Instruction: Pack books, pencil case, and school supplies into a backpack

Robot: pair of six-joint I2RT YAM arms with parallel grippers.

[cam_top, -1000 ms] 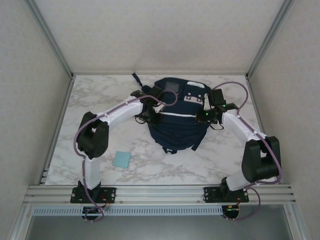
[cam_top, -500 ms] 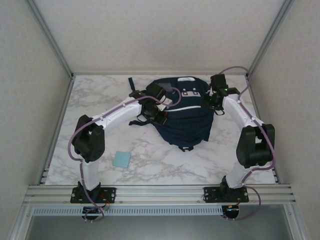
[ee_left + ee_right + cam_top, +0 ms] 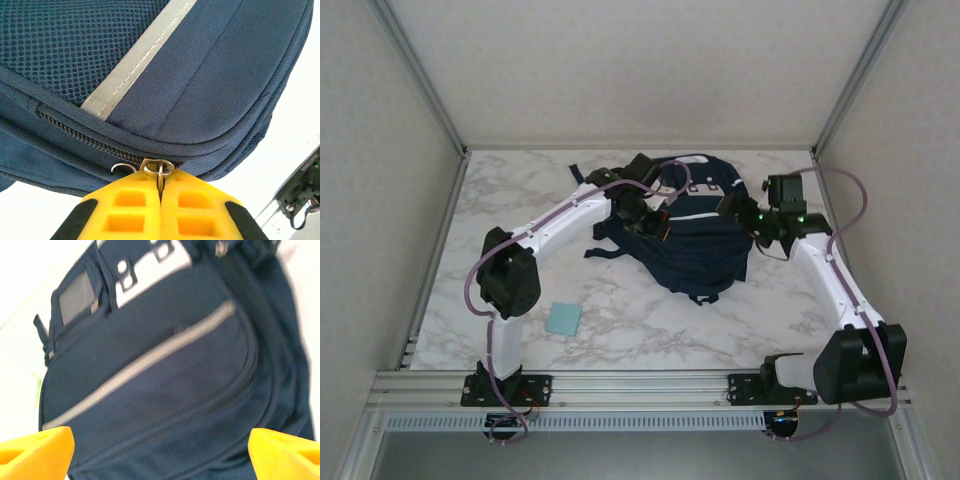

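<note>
Left gripper [image 3: 160, 182] is pinched tight on the zipper pull [image 3: 159, 168] of the backpack [image 3: 225, 75]; right gripper [image 3: 161, 436] is spread wide, holding nothing.

Two grippers, one backpack, one light-blue pad [image 3: 563, 318]. The zip runs right at the left fingertips, with navy fabric and a grey stripe [image 3: 135, 60] beyond. The backpack lies between both grippers, its front panel ahead of the right one's parted fingers. The pad sits well behind the left gripper, near that arm's elbow. Since half a second ago the backpack's lower part has slid toward the right arm, whose elbow has swung outward; the pad has stayed.
</note>
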